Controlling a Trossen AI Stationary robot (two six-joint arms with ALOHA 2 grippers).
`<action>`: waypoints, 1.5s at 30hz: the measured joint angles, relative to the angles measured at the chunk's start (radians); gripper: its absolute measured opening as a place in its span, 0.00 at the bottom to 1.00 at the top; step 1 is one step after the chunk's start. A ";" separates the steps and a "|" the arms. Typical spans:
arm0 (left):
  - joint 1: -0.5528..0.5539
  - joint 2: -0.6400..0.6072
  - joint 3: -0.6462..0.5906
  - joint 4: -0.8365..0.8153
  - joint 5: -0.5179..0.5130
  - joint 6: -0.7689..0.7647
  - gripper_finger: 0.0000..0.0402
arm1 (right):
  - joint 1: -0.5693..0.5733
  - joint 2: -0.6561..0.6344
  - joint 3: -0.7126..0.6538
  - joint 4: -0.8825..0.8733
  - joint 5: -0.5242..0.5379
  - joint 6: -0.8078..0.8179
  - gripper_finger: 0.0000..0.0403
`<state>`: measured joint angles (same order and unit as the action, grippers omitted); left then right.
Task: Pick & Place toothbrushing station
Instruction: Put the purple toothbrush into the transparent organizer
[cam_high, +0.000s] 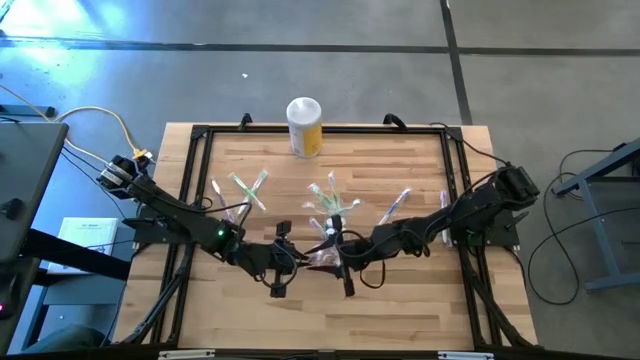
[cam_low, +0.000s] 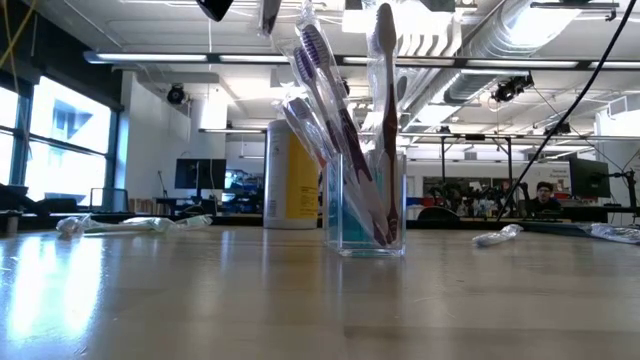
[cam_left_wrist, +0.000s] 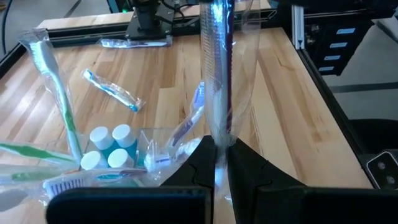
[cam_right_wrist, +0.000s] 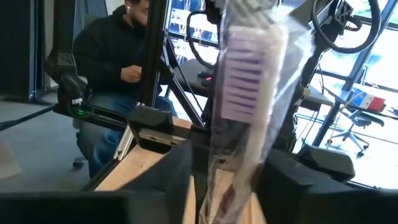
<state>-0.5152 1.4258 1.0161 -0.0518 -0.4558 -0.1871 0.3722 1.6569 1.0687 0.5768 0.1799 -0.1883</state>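
Note:
The clear cup stands on the table behind where my two grippers meet, with several wrapped toothbrushes leaning in it; it also shows in the high view. My left gripper is just left of the cup and is shut on a wrapped toothbrush. My right gripper is just in front of the cup, with its fingers on either side of a wrapped toothbrush with purple bristles. More toothbrushes lie flat on the table behind the cup. My left gripper pinches the wrapped toothbrush between its two fingers at one end. The brush runs straight on from the fingertips, along the fingers. It is clear of the table as far as it shows; its far end is out of the picture. My right gripper has the wrapped toothbrush's handle between its two fingers, below the bristle head. The brush stands upright, head up, across the fingers. Its lower end is hidden below the picture.
A yellow canister with a white lid stands at the table's far edge. A black frame runs round the tabletop. Loose toothbrushes also lie at the right. A person sits beyond the table in the right wrist view.

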 joint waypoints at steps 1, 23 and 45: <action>-0.001 0.000 0.000 0.000 0.000 0.000 0.03 | 0.000 0.000 0.000 -0.001 0.000 0.000 0.30; -0.002 0.000 0.000 -0.002 0.037 -0.026 0.52 | 0.100 -0.040 0.055 -0.182 -0.081 -0.025 0.03; -0.001 -0.077 0.000 -0.661 0.033 -0.491 0.52 | 0.192 -0.063 0.105 -0.738 0.381 0.262 0.03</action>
<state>-0.5164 1.3491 1.0164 -0.7126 -0.4228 -0.6780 0.5646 1.5940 1.1736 -0.1617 0.5606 0.0739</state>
